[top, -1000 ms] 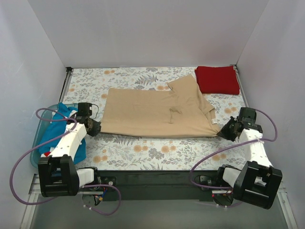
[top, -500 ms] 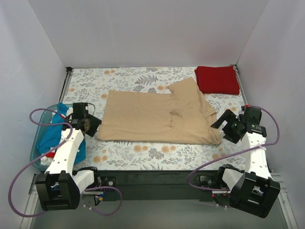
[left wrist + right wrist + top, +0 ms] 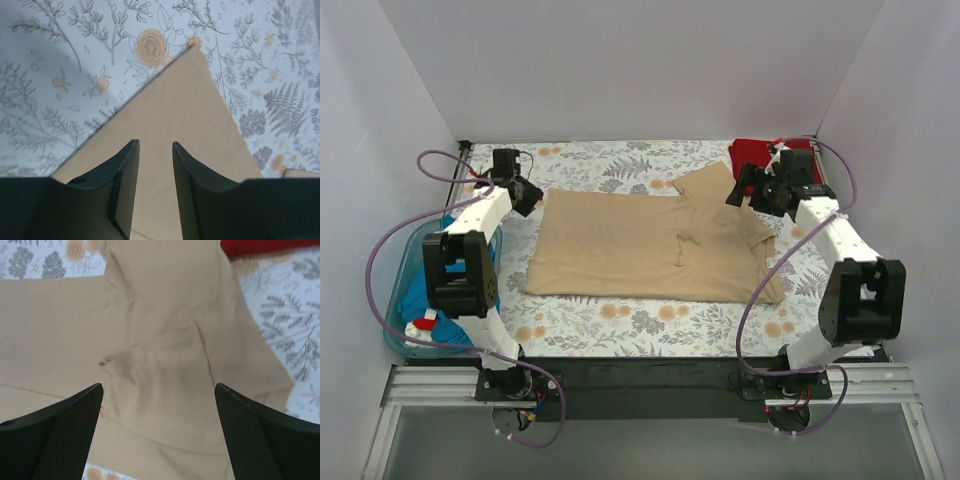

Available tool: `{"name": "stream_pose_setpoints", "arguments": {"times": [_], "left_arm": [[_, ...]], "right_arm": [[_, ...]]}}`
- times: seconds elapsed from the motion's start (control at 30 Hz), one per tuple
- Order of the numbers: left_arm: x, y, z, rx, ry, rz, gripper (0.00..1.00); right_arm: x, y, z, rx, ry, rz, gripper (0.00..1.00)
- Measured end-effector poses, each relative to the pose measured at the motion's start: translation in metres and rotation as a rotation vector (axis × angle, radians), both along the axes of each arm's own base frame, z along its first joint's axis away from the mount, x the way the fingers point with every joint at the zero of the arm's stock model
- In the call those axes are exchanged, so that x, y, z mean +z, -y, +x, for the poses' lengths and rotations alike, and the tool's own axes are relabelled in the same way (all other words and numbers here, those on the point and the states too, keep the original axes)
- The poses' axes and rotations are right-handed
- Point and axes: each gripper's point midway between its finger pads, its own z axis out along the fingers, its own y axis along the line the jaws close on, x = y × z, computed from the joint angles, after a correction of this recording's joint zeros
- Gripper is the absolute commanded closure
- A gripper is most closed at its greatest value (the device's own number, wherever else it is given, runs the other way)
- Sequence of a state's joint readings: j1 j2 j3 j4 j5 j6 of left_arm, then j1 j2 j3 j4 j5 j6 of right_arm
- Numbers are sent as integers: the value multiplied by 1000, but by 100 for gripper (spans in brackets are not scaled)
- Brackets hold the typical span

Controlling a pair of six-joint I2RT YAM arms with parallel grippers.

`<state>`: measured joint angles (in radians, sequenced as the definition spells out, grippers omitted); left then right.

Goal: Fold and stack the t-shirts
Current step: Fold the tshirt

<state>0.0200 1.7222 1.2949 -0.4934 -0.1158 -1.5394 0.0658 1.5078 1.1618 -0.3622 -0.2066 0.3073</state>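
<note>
Moved since a second ago: both my arms have swung from the near corners of the tan t-shirt (image 3: 640, 245) up to its far corners, and the near edge now lies flat on the tablecloth (image 3: 620, 165).
Teal t-shirt (image 3: 415, 290): bunched in the tub (image 3: 388, 322) off the left edge of the desk, waiting its turn.
Left gripper (image 3: 153, 145): fingers only narrowly parted, pinching nothing, poised over the tan shirt's far left corner so that I can nip that point.
Tan t-shirt (image 3: 195, 125): spread mid-desk with its sleeve end to the right and a wrinkle there; I judge its near side already folded over, the far side not yet folded.
Right gripper (image 3: 159, 386): spread wide and empty, above the rumpled sleeve area toward the far right.
Dark red t-shirt (image 3: 750, 152): already folded in the far right corner, likely the base of the stack.
</note>
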Motion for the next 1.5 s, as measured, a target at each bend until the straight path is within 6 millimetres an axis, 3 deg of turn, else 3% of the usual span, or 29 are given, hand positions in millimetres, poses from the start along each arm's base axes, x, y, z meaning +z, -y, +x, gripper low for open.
{"name": "stream_pose_setpoints", "arguments": {"times": [0.17, 0.3, 0.43, 0.63, 0.8, 1.03, 1.17, 1.27, 1.37, 1.5], "left_arm": [[-43, -3, 43, -37, -68, 44, 71], [-65, 1, 74, -70, -81, 80, 72], [-68, 15, 93, -127, -72, 127, 72], [-47, 47, 130, -189, -3, 255, 72], [-51, 57, 126, -178, -44, 362, 72], [-75, 33, 121, -110, -150, 492, 66], [-91, 28, 124, -105, -183, 518, 66], [-91, 26, 124, -103, -186, 527, 67], [-92, 26, 123, -103, -191, 527, 73], [-92, 24, 121, -96, -198, 535, 97]], "right_arm": [[-15, -1, 51, 25, 18, -53, 3], [-27, -4, 70, 45, 12, -77, 4], [-32, -11, 77, 69, 19, -105, 4], [-31, -21, 83, 92, 40, -119, 5], [-29, -20, 89, 94, 56, -135, 5], [-28, -22, 97, 99, 66, -133, 5], [-33, -23, 99, 103, 58, -130, 6], [-36, -23, 99, 104, 51, -130, 6], [-37, -23, 99, 104, 49, -130, 6], [-38, -23, 99, 104, 48, -130, 6]]}}
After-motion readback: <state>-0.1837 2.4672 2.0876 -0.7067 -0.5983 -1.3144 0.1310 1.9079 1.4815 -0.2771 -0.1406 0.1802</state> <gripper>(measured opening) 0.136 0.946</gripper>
